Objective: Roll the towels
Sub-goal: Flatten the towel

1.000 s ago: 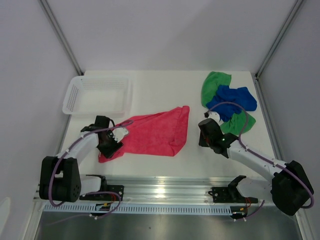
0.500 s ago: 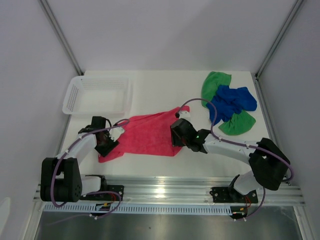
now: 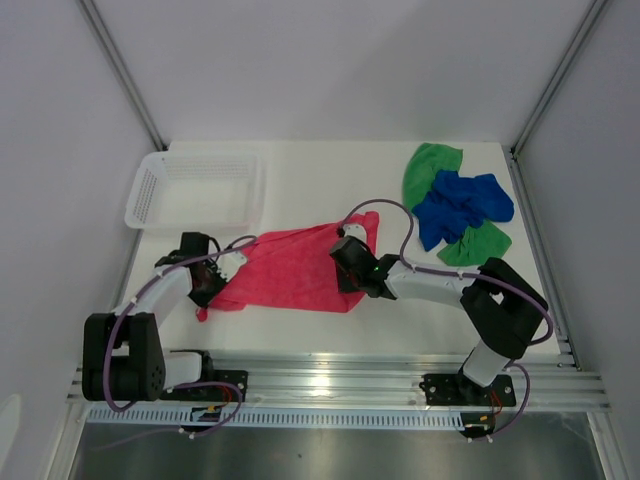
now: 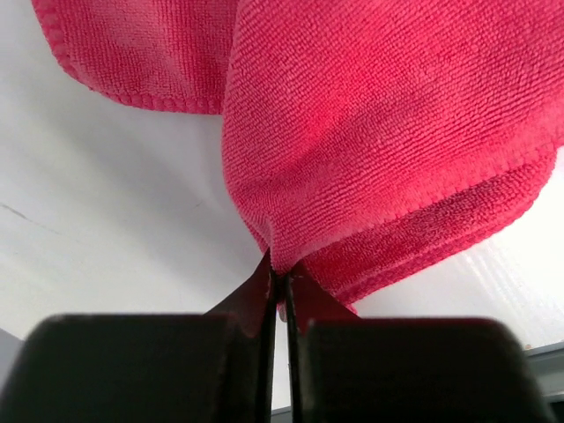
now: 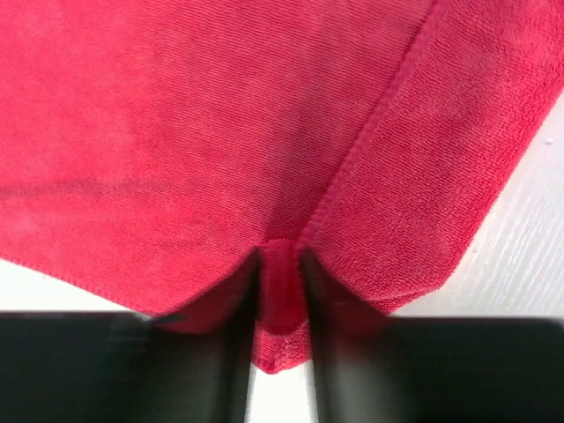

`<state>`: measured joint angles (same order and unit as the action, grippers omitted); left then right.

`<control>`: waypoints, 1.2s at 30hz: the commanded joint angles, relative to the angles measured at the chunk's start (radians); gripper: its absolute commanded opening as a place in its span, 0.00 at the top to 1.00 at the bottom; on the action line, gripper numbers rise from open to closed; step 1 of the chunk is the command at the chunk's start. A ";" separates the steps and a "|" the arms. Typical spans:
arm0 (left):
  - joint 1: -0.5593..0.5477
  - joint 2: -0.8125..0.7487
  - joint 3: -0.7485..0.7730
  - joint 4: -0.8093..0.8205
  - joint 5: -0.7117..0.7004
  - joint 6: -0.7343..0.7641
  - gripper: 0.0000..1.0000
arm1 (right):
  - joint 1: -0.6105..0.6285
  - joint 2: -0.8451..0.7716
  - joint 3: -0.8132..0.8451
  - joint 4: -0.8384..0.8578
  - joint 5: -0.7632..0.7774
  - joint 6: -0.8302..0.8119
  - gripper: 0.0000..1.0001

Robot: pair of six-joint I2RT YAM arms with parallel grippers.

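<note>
The pink-red towel (image 3: pixel 295 268) lies spread on the white table, left of centre. My left gripper (image 3: pixel 207 286) is at the towel's left end. In the left wrist view it (image 4: pixel 280 275) is shut on a pinched fold of the pink-red towel (image 4: pixel 388 132). My right gripper (image 3: pixel 352 276) is at the towel's right edge. In the right wrist view it (image 5: pixel 280 286) has a bunched fold of the towel (image 5: pixel 176 132) squeezed between its jaws. The blue towel (image 3: pixel 462 205) lies crumpled on top of the green towel (image 3: pixel 430 165) at the back right, away from both grippers.
A white mesh basket (image 3: pixel 150 190) stands at the back left, just beyond my left arm. Grey walls and metal posts close in the table's left and right sides. The arm bases sit on the rail (image 3: pixel 330 380) along the near edge.
My right arm swung left from beside the blue and green pile to the pink-red towel's right edge and closed on it. My left gripper closed on the towel's left end.
</note>
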<state>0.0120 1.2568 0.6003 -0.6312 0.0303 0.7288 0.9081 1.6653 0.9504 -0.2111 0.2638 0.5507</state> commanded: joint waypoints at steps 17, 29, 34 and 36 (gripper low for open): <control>0.039 -0.241 0.359 -0.033 0.008 -0.061 0.99 | -0.461 -0.473 0.106 -0.220 -0.099 -0.176 1.00; 0.037 -0.384 0.612 -0.222 0.114 0.030 0.99 | -0.618 -0.660 0.418 -0.442 -0.159 -0.248 1.00; 0.037 -0.396 0.543 -0.202 0.139 0.063 0.99 | -0.618 -0.652 0.360 -0.401 -0.173 -0.247 1.00; 0.037 -0.335 0.523 -0.164 0.109 0.054 0.99 | -0.621 -0.610 0.356 -0.378 -0.179 -0.259 1.00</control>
<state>0.0349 0.8391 1.1637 -0.8227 0.1902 0.7532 0.3080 0.9928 1.3281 -0.5900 0.0566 0.3340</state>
